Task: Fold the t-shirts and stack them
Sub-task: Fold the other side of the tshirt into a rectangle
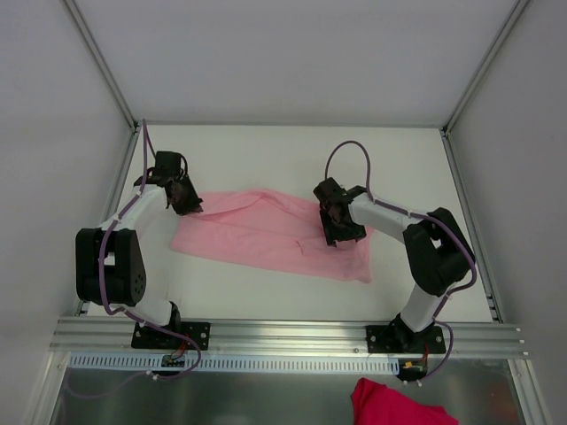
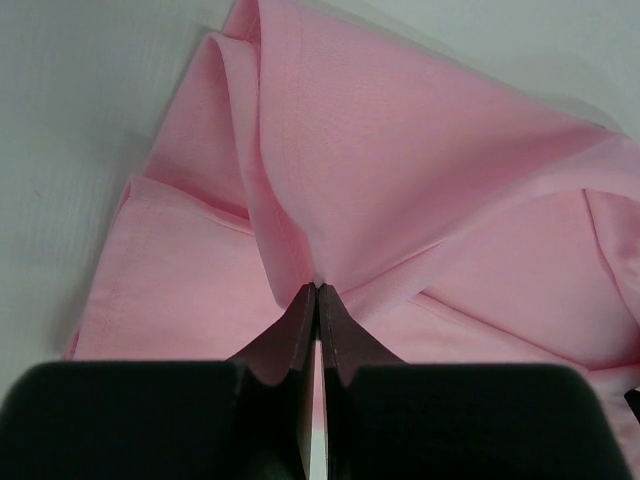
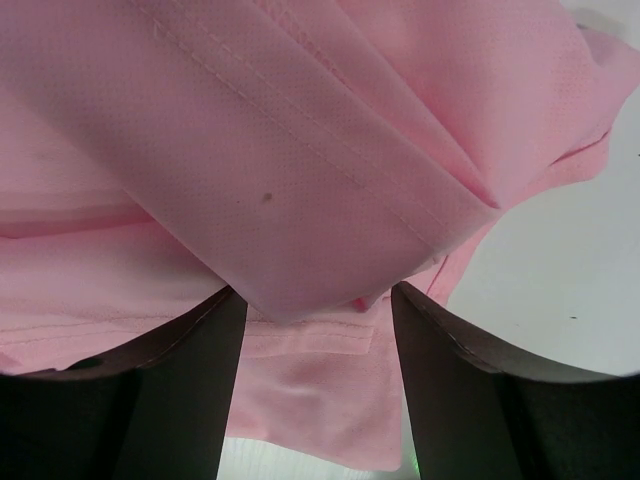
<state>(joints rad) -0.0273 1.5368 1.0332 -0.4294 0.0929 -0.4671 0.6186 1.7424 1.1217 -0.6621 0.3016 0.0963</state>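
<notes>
A flat white tabletop (image 1: pixel 283 159) carries a single pale-pink short-sleeved t-shirt (image 1: pixel 257 235) of thin fabric, lying as a long rumpled band with soft folds. One end sits right at the left gripper (image 1: pixel 187 203), pinched between its fingertips. From there the cloth runs across to the right gripper (image 1: pixel 342 233), passing under it and ending just beyond, on its near outer side. The white surface extends past both grippers to the far wall.

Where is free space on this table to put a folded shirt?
Bare table lies between the t-shirt and the back wall; a narrower strip runs along the front rail. The middle is crowded: the left gripper and right gripper sit there.
</notes>
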